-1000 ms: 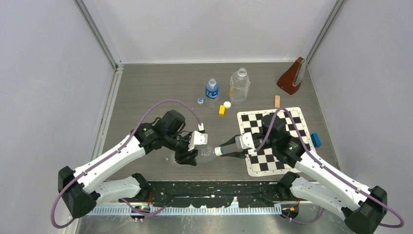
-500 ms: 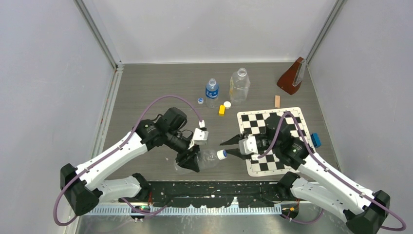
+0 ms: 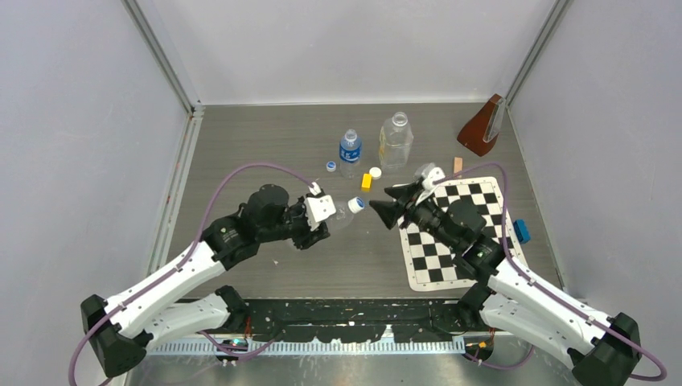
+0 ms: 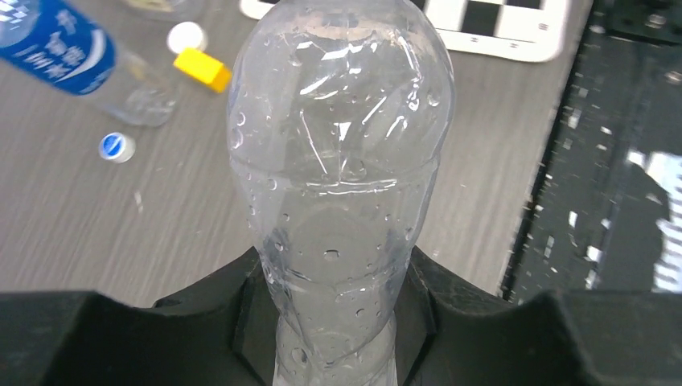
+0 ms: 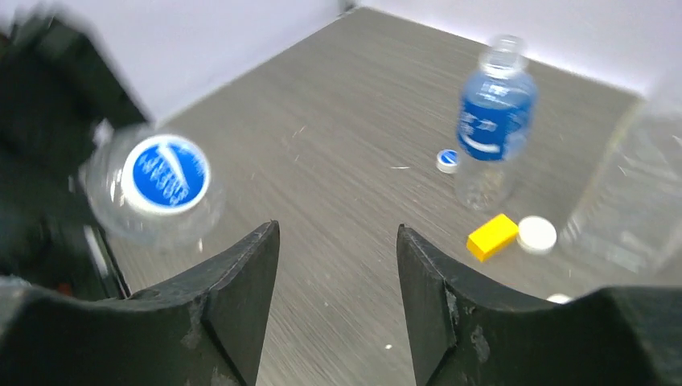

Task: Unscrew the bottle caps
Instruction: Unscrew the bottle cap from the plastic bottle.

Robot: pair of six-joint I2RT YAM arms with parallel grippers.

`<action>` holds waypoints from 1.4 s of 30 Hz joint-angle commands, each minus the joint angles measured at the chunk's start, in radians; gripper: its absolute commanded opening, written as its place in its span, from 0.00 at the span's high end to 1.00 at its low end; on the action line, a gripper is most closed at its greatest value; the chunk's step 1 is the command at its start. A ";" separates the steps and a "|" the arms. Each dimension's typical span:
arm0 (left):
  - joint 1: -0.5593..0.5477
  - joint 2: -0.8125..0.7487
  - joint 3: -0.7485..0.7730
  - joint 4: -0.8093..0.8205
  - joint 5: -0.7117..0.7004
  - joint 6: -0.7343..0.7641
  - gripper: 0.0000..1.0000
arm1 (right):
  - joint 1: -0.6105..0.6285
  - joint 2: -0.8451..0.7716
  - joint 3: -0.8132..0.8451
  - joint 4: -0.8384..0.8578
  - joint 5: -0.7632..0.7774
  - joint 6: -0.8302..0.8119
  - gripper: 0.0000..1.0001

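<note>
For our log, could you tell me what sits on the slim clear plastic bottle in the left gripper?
A white screw cap with a blue top closes the slim clear plastic bottle, covering its mouth and thread.

Slim bottle (image 4: 338, 161) neck end off-frame, L wrist view

We log a clear bottle (image 4: 338, 145) with blue-and-white cap (image 5: 166, 174) in the black left gripper (image 3: 323, 227). Beyond it: yellow block (image 3: 366, 182), blue-labelled bottle (image 3: 349, 150).
</note>
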 commanded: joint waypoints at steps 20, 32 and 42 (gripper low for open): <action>-0.023 0.145 -0.001 0.343 -0.336 -0.294 1.00 | 0.005 0.279 0.261 0.077 0.304 0.865 0.26; -0.026 0.191 0.023 0.351 -0.338 -0.382 1.00 | 0.028 0.366 0.313 0.099 0.279 0.804 0.37; -0.027 0.193 0.019 0.375 -0.340 -0.404 1.00 | 0.032 0.400 0.310 0.120 0.296 0.807 0.53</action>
